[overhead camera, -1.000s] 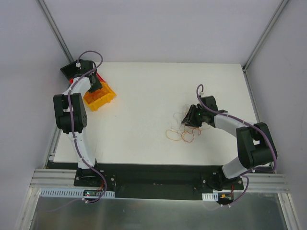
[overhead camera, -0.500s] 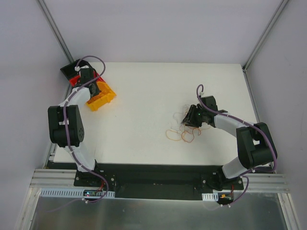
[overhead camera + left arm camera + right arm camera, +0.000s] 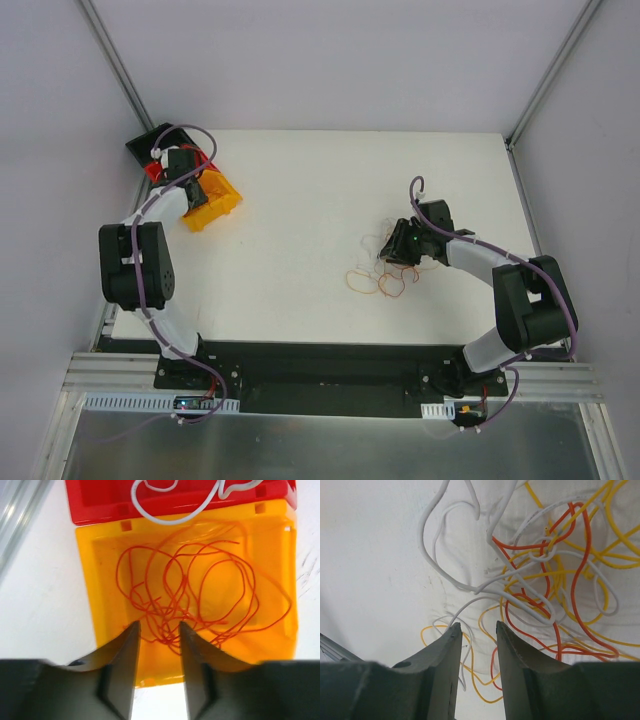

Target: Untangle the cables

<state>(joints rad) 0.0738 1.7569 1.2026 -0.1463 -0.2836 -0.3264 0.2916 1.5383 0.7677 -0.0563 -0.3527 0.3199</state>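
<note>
Shifting outward, the left gripper [image 3: 158,625] hangs narrowly parted and empty, the orange cable [image 3: 155,611] loose in the yellow bin [image 3: 87,595] beneath its tips, apparently sorted.

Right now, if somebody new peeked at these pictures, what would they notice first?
Probably the messy tangle of cables, orange, yellow and white, lying on the white table just ahead of the right gripper. Next comes the bright yellow bin near the table's far left corner, with thin orange wire looped inside it and the left gripper hovering over it.
</note>
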